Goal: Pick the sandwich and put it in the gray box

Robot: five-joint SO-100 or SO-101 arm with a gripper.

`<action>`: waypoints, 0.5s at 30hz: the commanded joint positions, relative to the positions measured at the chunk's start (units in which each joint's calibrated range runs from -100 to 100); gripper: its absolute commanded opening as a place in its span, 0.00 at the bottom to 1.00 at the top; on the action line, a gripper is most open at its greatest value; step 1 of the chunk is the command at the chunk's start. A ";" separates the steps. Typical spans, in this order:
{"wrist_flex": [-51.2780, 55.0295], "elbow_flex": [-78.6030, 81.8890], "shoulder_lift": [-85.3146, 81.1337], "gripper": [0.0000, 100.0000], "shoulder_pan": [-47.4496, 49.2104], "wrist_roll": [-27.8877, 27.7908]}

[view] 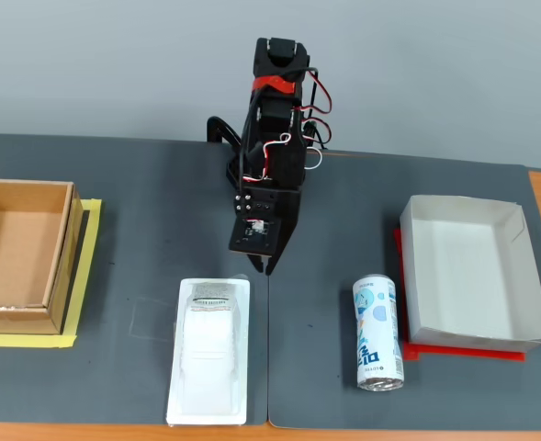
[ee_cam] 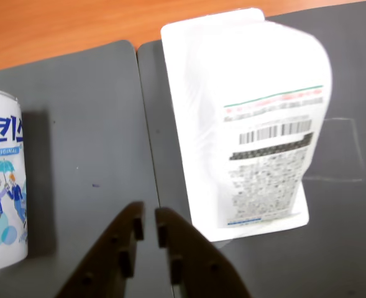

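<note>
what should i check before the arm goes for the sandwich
1. Pincer holds nothing: ok, fingers nearly closed, nothing between them.
2. Pincer opened wide enough for the packet: not ok.
3. Sandwich lying flat and uncovered: ok.
4. Pincer lined up over sandwich: not ok, it sits off the packet's edge.
5. Drink can clear of the sandwich: ok.
6. Gray box empty: ok.

My arm (view: 272, 138) stands folded upright, its upper links stacked high and the wrist bent so that I point steeply down. My end effector (ee_cam: 149, 222) hangs above the table (view: 141, 184), touching nothing. Its two dark fingers (ee_cam: 189, 261) sit almost together, with only a thin gap between the tips, and nothing is held between them.
</note>
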State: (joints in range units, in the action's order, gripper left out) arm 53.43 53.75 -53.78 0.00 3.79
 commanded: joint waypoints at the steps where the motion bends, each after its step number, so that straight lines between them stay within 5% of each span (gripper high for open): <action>1: 0.05 -8.11 4.99 0.02 -2.20 0.10; 15: 0.22 -23.94 21.44 0.02 -7.94 -0.42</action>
State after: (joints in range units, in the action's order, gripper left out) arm 53.43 34.35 -33.64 -7.22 3.79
